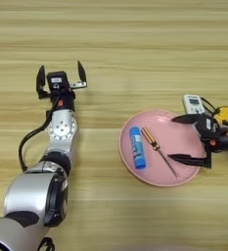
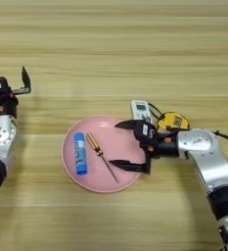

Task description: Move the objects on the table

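Two-armed robot at a broad light-brown wooden table (image 1: 135,29) with plank grain. A round pink plate (image 2: 116,184) holds a blue glue stick (image 2: 79,153) and, just beside it, a thin screwdriver with an orange-and-black handle (image 2: 101,154), its shaft pointing toward the near right rim. A white remote (image 2: 141,111) lies on the table touching or just past the plate's far right rim, and a yellow-and-black tape measure with a black loop strap (image 2: 173,120) sits next to it. The right gripper (image 2: 128,146) reaches over the plate's right side, its two black fingers spread wide and holding nothing. The left gripper (image 1: 60,79) hovers well apart over bare table, fingers likewise spread. Risks, as judged: the lower right finger is near the screwdriver tip and could nudge it against the glue stick, which may roll; the forearm passes close over the remote and tape measure and could sweep either aside or snag the strap.
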